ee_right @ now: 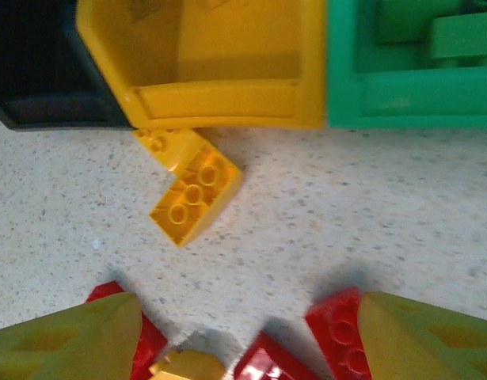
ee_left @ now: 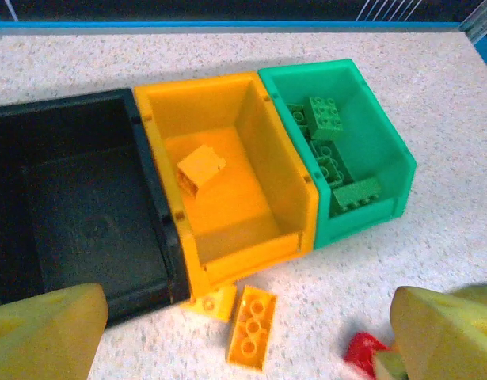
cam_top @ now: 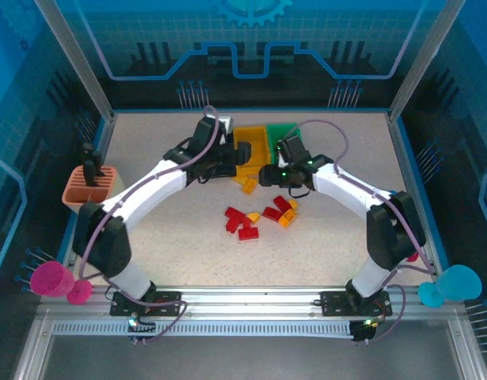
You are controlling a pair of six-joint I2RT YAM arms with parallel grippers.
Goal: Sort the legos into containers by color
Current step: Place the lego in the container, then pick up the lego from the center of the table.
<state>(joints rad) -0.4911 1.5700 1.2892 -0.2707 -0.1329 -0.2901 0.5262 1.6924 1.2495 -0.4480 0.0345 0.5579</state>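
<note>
Left fingers (ee_left: 45, 336) are wide apart w/ nothing btw them, hanging over the front of the bins. Right below them on the desk (ee_left: 433, 237), two yellow bricks (ee_left: 251, 326) lie touching, just outside the front wall of the yellow bin (ee_left: 275, 150). The bigger one's long axis runs roughly toward the bin, a bit slanted. So it lies crossways to the finger gap, its long flat sides facing the pads. Looks like a straight drop and pinch, maybe w/ a small wrist turn.

Right fingers (ee_right: 433, 340) are also apart, not clamped on anything. Red bricks (ee_right: 342, 321) and one small yellow bit (ee_right: 184, 366) sit btw and under them. From there the yellow pair is ahead, toward the bins. The right fingers are prob nearer both the yellows and the reds.

Black bin (ee_left: 61, 107), yellow bin and green bin (ee_left: 386, 158) stand side by side, touching. Black looks empty as far as I can see. Yellow holds one yellow brick (ee_left: 199, 166), green holds several green bricks (ee_left: 326, 115). The loose pile (cam_top: 255, 218) sits mid-desk, mostly red w/ a few yellow-orange. The bricks are small, hard and glossy, most studs-up. They shd pinch fine on the flat sides, though touching neighbours could get nudged.
</note>
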